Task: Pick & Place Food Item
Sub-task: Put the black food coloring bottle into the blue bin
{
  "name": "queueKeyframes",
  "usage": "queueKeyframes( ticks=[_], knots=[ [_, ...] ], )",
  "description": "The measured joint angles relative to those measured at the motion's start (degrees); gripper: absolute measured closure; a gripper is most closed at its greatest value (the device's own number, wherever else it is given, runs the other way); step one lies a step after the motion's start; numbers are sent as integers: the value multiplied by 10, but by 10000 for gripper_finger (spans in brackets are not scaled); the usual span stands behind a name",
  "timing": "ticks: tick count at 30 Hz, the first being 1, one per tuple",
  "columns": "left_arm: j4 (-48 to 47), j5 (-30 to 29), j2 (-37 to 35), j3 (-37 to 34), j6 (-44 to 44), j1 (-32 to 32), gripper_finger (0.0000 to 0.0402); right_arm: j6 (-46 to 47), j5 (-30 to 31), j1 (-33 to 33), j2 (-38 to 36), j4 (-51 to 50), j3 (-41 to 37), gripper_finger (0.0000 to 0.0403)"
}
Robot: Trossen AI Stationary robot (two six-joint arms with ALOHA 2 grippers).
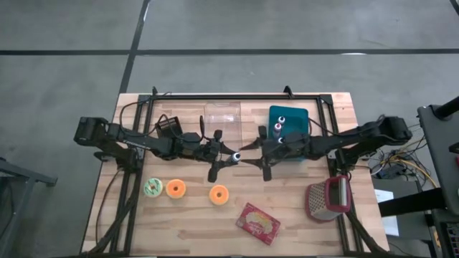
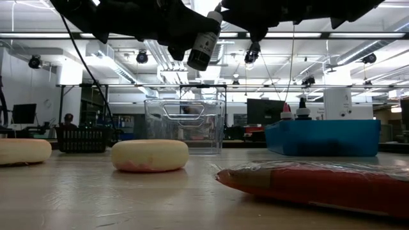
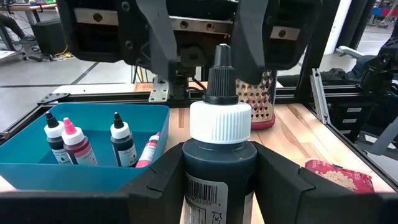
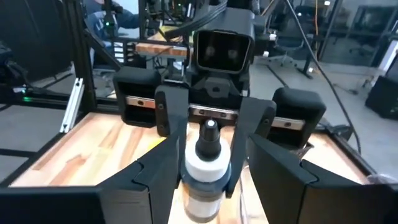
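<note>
Bottle [image 3: 219, 163] of dark liquid, white-capped with a black nozzle, hangs in the air above the middle of the table [image 1: 186, 229], between the two grippers, which meet tip to tip. The surface is pale wooden planking framed by black rails, set on a grey floor with dark lines. On it lie a green ring [image 1: 153, 188] and two orange rings [image 1: 176, 188], a red packet [image 1: 257, 223], a red-handled grater [image 1: 328, 199], a black mesh basket [image 1: 168, 126], a clear plastic container [image 1: 221, 114] and a teal bin [image 1: 290, 120] holding several small dropper bottles. The low view shows a workshop behind, with ceiling strip lights, monitors and racks, and a person seated far off.

From above, the bottle is mostly hidden by the arms; only its pale tip shows. The packet is cut off at the low view's edge, and the bottle's label cannot be read.

The left gripper [image 3: 217, 180] clamps the bottle's body between its fingers. The right gripper [image 4: 205, 180] has its fingers spread either side of the cap end, and whether they touch it cannot be told
</note>
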Motion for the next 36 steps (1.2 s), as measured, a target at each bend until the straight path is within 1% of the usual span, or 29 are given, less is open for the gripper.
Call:
queueKeyframes(
  ticks=[4, 10, 14, 18, 29, 36],
  knots=[
    [0, 0, 0, 0, 0, 0, 243, -19, -2, 0, 9, 7, 10, 218],
    [0, -1, 0, 0, 0, 0, 243, -19, -4, 0, 18, 7, 23, 219],
    [0, -1, 0, 0, 0, 0, 243, -7, -5, 0, 28, 7, 25, 226],
    [0, -1, 0, 0, 0, 0, 243, -17, -5, 0, 35, 7, 25, 238],
    [0, -1, 0, 0, 0, 0, 243, -27, -4, 0, 31, 9, 25, 284],
    [0, -1, 0, 0, 0, 0, 243, -27, -4, 0, 31, 7, 24, 336]
  ],
)
